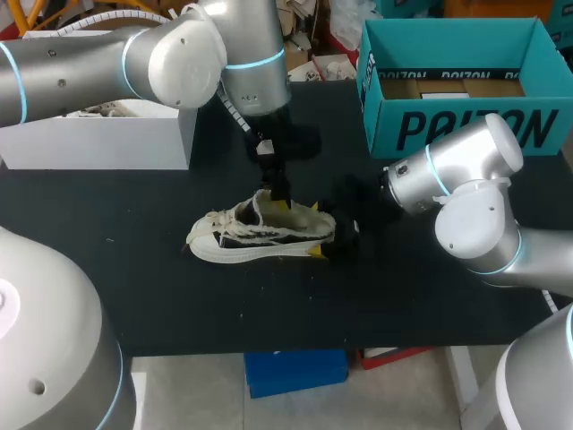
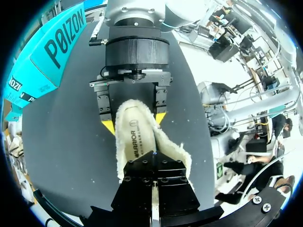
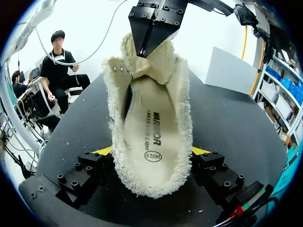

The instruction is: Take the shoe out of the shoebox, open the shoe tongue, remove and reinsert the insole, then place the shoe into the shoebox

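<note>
The shoe (image 1: 240, 240) sits on its sole near the middle of the black table (image 1: 134, 296), out of the box, toe toward the left arm's side. There's a good stretch of bare tabletop off the toe and between the shoe and the near edge. The far side is tighter. The teal shoebox (image 1: 457, 85) stands open at the far right corner, well apart from the shoe, and a white box (image 1: 98, 139) sits along the far left edge. Both arms crowd right over the shoe, so the free space is really only the near side and toward the left.

The right gripper (image 3: 151, 152) comes in low at the heel. Its yellow tips are spread about as wide as the heel and press into the fuzzy collar from both sides, so it's clamped on the shoe and holding it steady on the table.

The left gripper (image 1: 279, 195) hangs down from above over the lacing area. Its black fingers are drawn nearly together and, seen from the right wrist, press against the inner face of the tongue (image 3: 156, 64), which stands upright away from the opening. Its yellow tips don't show in its own wrist view.

With the tongue up, the shoe mouth is wide open and the cream insole (image 3: 150, 137) lies flat inside, printed side up.
</note>
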{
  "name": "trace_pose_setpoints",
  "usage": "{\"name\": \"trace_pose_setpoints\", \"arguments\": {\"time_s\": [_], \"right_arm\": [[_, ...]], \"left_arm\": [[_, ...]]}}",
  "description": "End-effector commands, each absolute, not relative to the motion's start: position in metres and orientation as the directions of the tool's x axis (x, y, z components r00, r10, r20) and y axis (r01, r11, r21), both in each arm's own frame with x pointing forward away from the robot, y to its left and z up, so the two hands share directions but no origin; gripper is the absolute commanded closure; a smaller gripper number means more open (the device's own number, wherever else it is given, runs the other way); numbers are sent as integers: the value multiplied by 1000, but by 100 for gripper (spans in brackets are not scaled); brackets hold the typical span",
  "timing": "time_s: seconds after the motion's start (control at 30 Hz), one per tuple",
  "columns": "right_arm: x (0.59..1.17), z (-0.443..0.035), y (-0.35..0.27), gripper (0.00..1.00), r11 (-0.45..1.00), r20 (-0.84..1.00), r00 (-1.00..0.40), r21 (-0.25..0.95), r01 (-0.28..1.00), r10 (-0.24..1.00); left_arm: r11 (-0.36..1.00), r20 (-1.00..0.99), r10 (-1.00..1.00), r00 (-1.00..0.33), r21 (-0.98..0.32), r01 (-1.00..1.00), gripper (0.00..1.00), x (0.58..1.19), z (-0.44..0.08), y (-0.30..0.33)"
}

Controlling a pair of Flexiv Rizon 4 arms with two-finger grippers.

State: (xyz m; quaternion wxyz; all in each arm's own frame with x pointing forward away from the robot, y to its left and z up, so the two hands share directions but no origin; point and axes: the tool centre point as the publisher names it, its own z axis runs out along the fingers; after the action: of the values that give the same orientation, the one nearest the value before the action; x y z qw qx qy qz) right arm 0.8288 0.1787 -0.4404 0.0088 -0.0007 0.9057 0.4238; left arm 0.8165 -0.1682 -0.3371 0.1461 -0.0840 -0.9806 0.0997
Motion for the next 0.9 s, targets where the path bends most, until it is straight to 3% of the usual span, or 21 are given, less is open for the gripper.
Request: {"name": "trace_pose_setpoints", "arguments": {"time_s": [0.03, 0.9], "right_arm": [[828, -443, 181, 100, 642, -16, -1000, 766, -8, 7], [828, -443, 181, 100, 642, -16, -1000, 766, -8, 7]], "left_arm": [[968, 317, 196, -928, -214, 131, 100, 817, -337, -168], [968, 315, 202, -927, -210, 139, 100, 806, -351, -158]]}}
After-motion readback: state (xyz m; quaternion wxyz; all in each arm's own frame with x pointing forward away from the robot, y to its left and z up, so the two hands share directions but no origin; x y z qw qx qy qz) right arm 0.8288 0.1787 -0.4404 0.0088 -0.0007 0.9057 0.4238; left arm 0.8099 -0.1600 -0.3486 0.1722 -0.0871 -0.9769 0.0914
